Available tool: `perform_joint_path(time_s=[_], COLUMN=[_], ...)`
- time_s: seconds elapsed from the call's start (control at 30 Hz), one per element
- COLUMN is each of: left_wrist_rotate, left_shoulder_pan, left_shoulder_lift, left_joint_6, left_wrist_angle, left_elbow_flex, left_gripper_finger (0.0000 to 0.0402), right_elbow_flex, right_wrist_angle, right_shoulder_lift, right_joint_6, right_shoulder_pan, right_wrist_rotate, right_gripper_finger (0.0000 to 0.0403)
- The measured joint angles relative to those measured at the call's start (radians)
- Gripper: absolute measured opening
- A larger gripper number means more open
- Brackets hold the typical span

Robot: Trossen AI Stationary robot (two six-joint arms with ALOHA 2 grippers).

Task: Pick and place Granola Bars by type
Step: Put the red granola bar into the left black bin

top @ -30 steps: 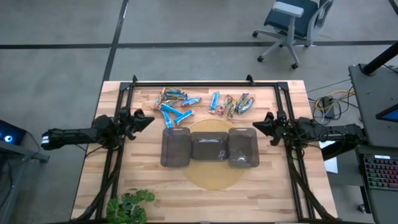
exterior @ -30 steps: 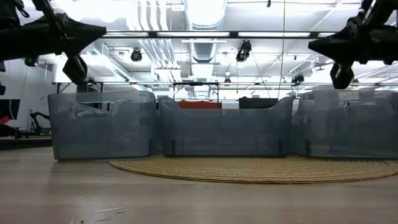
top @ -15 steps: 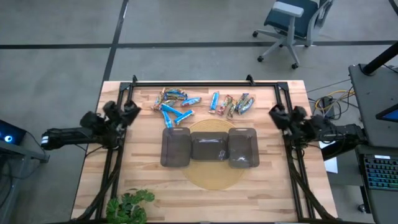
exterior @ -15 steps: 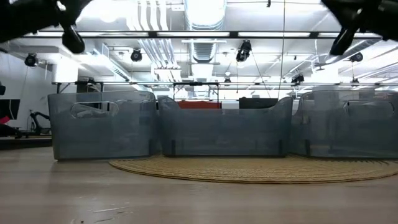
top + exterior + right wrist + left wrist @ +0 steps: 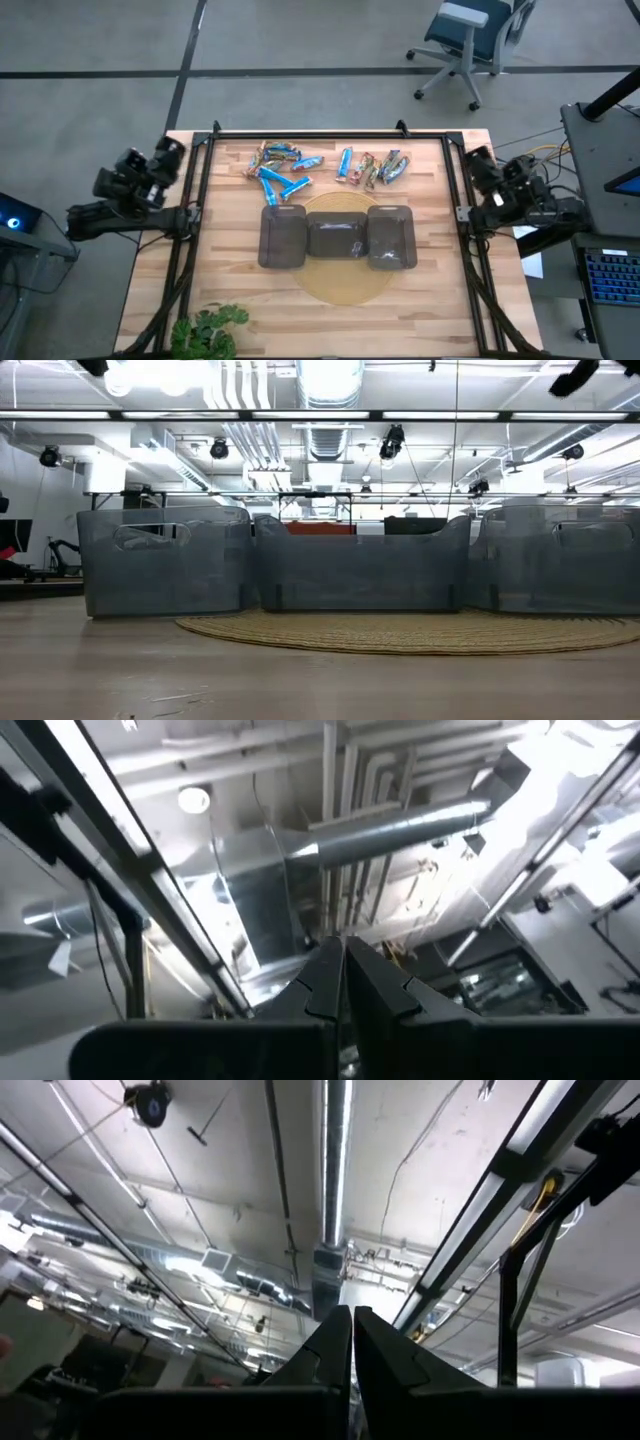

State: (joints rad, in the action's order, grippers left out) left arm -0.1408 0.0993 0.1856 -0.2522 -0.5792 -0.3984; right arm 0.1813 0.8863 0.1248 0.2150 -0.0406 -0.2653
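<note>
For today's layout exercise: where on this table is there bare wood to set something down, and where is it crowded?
Bare wood lies left of the left tray and right of the right tray, out to the frame rails, and along the near edge beside the plant. The far strip is crowded with granola bars; the three trays touch, filling the round mat.

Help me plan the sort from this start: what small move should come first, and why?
Probably bring the left gripper down toward the blue granola bars and open it. Both grippers, the right gripper too, are shut and raised at the table's edges, every bar lies loose behind the three trays, and the blue cluster is on the left arm's side.
</note>
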Motion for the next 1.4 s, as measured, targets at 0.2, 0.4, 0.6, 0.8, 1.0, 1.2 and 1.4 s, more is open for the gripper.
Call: perform_joint_path(time_s=[0.2,0.4,0.6,0.8,1.0,1.2,1.4], left_wrist_rotate=[-0.043,-0.051,-0.058,-0.059,-0.059,-0.059,-0.063], left_shoulder_pan=[0.000,0.000,0.000,0.000,0.000,0.000,0.000], left_shoulder_lift=[0.021,0.085,0.200,0.353,0.499,0.627,0.716], left_joint_6=[0.044,0.103,0.127,0.157,0.205,0.219,0.223], left_wrist_angle=[0.093,0.224,0.472,0.718,0.935,1.068,1.170], left_elbow_flex=[-0.146,-0.314,-0.527,-0.758,-0.985,-1.160,-1.267], left_gripper_finger=[0.0000,0.0000,0.0000,0.0000,0.0000,0.0000,0.0000], right_elbow_flex=[0.208,0.488,0.799,1.087,1.300,1.415,1.486], right_wrist_angle=[-0.071,-0.296,-0.653,-0.953,-1.194,-1.312,-1.406], right_shoulder_lift=[0.120,0.270,0.420,0.546,0.642,0.719,0.792], right_joint_6=[-0.077,-0.144,-0.167,-0.180,-0.192,-0.165,-0.158], right_shoulder_pan=[0.000,0.000,0.000,0.000,0.000,0.000,0.000], right_wrist_rotate=[0.000,0.001,0.000,-0.027,-0.052,-0.055,-0.056], right_gripper_finger=[0.0008,0.0008,0.0008,0.0008,0.0008,0.0008,0.0008])
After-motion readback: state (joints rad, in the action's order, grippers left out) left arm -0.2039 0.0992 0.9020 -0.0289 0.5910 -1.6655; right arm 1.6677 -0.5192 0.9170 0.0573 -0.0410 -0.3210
